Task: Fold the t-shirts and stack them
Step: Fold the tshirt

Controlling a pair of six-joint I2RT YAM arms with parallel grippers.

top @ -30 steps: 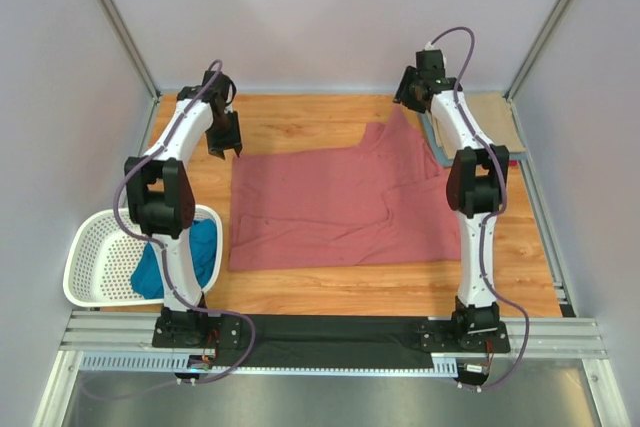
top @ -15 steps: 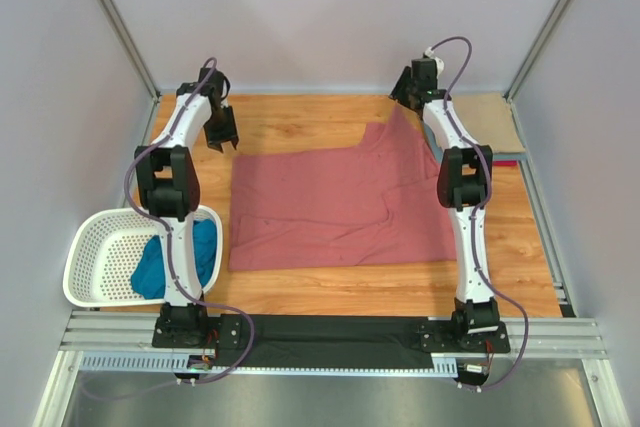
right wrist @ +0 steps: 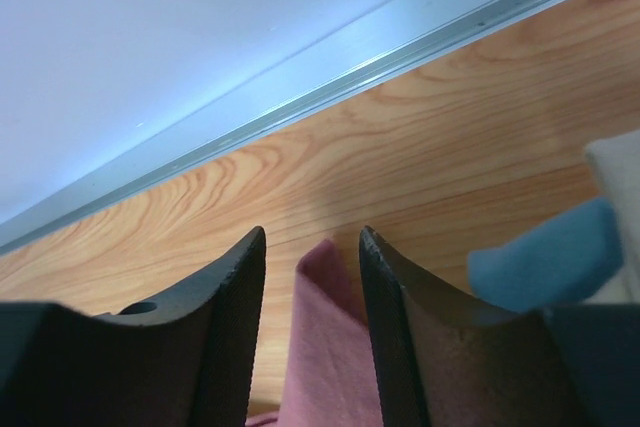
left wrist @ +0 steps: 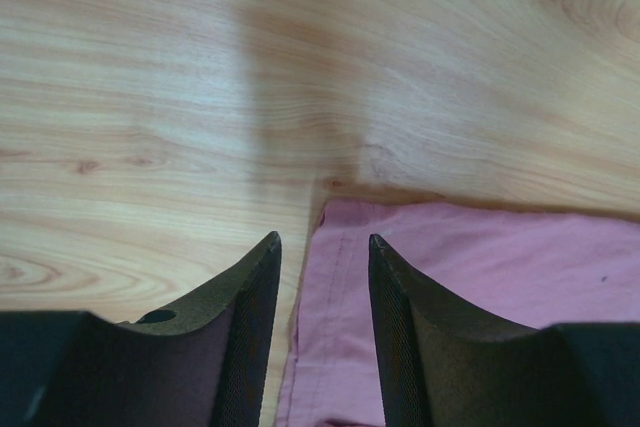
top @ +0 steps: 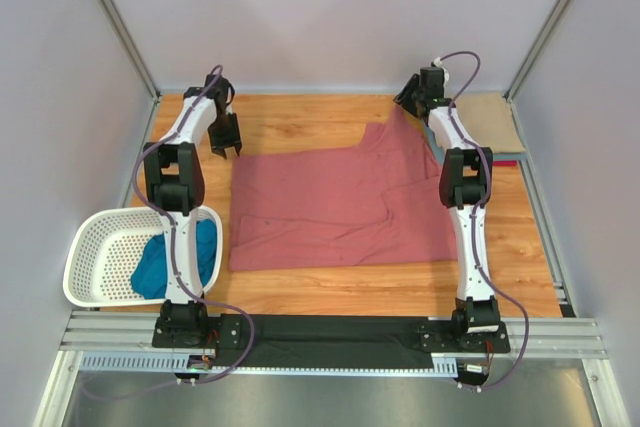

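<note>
Two states — right pincer point(right wrist: 311, 237) part open astride rose-red t-shirt point(top: 330, 207), left pincer point(left wrist: 323, 239) narrowly agape.

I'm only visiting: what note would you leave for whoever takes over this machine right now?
Left tool: open, empty, over the far-left corner of the rose-red t-shirt.
Right tool: straddles a raised point at that shirt's far-right corner; grip unclear.
The shirt lies spread out, not yet folded. A teal t-shirt sits in the white basket. At far right, a tan folded cloth lies over a blue cloth.
Done: apparently that small stack.
Left: fold and stack the rose-red shirt, then the teal one.
</note>
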